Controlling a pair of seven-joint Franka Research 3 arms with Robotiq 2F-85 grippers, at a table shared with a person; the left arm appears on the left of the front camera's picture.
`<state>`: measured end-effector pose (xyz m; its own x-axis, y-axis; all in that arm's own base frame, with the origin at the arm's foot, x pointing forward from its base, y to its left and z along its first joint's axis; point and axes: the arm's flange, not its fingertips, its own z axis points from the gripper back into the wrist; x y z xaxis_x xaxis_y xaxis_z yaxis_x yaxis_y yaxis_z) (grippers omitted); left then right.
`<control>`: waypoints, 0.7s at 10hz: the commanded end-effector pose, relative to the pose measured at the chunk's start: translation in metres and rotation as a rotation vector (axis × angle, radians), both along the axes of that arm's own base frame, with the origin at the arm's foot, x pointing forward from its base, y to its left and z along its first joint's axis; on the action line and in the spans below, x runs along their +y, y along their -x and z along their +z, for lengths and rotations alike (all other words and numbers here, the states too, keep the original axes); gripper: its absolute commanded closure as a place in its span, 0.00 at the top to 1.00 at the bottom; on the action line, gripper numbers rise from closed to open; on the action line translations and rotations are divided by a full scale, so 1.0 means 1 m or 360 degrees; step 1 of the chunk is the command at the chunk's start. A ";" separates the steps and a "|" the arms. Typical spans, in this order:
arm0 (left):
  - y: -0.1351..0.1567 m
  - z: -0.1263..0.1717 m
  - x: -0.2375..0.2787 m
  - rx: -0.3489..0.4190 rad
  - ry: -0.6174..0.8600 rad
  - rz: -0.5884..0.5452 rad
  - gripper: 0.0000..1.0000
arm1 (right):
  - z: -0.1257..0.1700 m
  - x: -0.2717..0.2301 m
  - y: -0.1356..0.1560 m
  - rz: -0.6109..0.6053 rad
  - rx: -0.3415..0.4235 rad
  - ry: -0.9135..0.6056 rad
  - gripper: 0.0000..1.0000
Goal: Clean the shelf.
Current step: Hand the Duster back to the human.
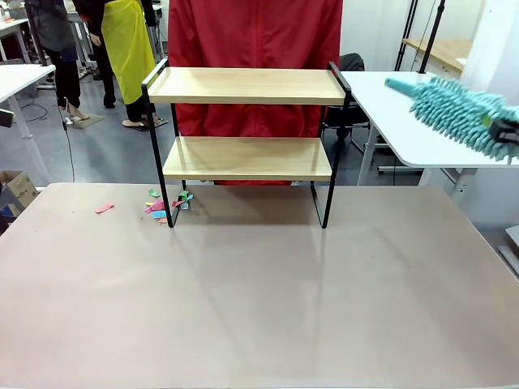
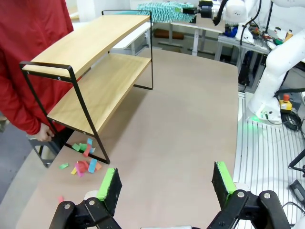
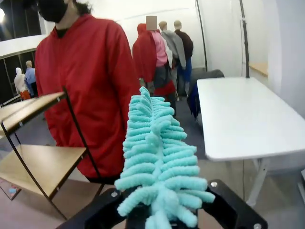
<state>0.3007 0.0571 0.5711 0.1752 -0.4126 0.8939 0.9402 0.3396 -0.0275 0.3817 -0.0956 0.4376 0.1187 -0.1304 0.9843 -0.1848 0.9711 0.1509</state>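
Front view: duster [image 1: 454,109] pinched in right jaws beyond shelf [image 1: 247,121]; left jaws spread.

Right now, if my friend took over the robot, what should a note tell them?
Left gripper: open, empty, high over the table near the shelf's end.
Right gripper: shut on the teal duster, held up to the right of the shelf.
The shelf stands at the table's far side, in front of a person in red; both boards look bare.
Coloured paper scraps lie on the table by the shelf's left legs.
Left to do: possibly sweeping the boards again; I can't tell whether the scraps count.
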 end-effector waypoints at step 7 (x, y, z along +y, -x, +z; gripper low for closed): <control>-0.001 0.001 -0.001 -0.0040 0.0030 -0.0018 1.00 | -0.020 0.007 -0.005 0.0037 0.0070 0.0013 0.16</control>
